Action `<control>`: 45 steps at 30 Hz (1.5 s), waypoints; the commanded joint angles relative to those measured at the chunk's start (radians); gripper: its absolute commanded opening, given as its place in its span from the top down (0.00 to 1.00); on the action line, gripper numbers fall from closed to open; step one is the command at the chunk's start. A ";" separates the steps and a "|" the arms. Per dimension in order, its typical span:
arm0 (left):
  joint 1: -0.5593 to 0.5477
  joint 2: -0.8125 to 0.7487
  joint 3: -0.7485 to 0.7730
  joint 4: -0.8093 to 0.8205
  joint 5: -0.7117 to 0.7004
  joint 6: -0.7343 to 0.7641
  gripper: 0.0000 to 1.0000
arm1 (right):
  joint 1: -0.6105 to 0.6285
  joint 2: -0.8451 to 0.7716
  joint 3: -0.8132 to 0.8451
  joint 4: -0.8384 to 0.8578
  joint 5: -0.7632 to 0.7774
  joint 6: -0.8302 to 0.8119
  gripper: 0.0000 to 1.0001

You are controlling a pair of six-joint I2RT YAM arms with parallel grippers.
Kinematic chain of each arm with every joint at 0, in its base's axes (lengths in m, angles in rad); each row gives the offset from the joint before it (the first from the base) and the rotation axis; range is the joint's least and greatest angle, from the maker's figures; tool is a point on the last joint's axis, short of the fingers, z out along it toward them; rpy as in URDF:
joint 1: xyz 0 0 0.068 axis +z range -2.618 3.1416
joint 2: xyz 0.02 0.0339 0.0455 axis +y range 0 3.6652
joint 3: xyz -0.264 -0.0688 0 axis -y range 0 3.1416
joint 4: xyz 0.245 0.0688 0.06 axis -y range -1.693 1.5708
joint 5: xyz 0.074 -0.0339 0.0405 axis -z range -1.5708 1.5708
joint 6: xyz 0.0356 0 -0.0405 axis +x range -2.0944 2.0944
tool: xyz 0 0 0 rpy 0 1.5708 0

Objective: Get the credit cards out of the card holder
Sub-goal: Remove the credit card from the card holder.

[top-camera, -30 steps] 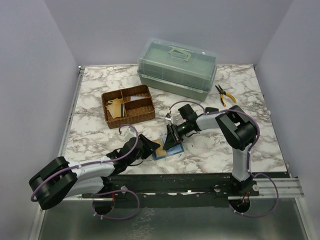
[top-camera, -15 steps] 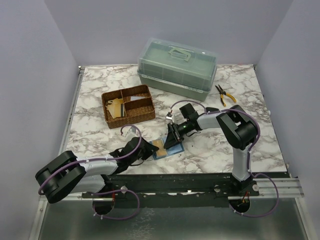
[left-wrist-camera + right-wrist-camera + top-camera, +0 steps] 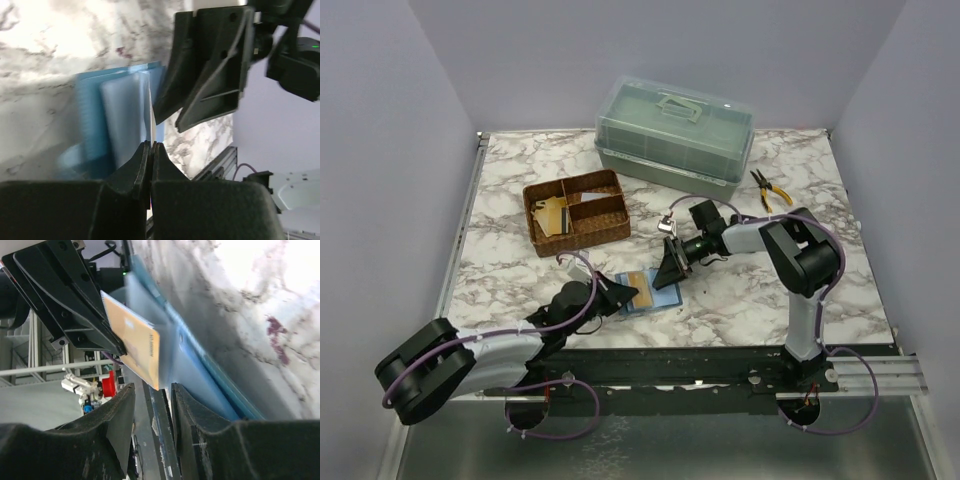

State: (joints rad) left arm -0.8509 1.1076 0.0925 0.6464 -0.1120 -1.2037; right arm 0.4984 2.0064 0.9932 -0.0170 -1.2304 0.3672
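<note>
The teal-blue card holder [image 3: 651, 303] lies open on the marble table near its front edge; its lighter inner pockets show in the left wrist view [image 3: 117, 117] and the right wrist view [image 3: 200, 365]. My left gripper [image 3: 624, 293] [image 3: 151, 144] is shut on a tan-orange credit card [image 3: 638, 280] [image 3: 132, 342], seen edge-on in the left wrist view [image 3: 151, 112], and holds it just above the holder's left side. My right gripper [image 3: 667, 268] [image 3: 152, 387] is open and empty, just right of the card and above the holder's far edge.
A wicker basket [image 3: 610, 232] with tan cards in its left compartment stands at the back left. A green lidded toolbox [image 3: 675, 135] stands at the back. Yellow-handled pliers [image 3: 770, 188] lie at the back right. The table's front rail runs close in front of the holder.
My right gripper has barely moved and is still at the holder. My left gripper has pulled the card up and free of the holder's pocket.
</note>
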 commanded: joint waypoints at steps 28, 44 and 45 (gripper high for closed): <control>0.001 -0.084 -0.046 0.329 0.059 0.087 1.00 | -0.007 -0.119 -0.034 0.108 -0.068 0.061 0.62; 0.001 -0.036 -0.018 0.373 0.088 0.090 1.00 | -0.004 -0.141 -0.097 0.364 -0.238 0.250 0.66; 0.000 -0.031 -0.015 0.377 0.089 0.090 1.00 | -0.006 -0.140 -0.097 0.368 -0.242 0.254 0.67</control>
State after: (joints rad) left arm -0.8509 1.0584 0.0544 0.9401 -0.0502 -1.1172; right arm 0.4953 1.8919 0.9115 0.2508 -1.4113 0.5549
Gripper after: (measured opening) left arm 0.018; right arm 0.344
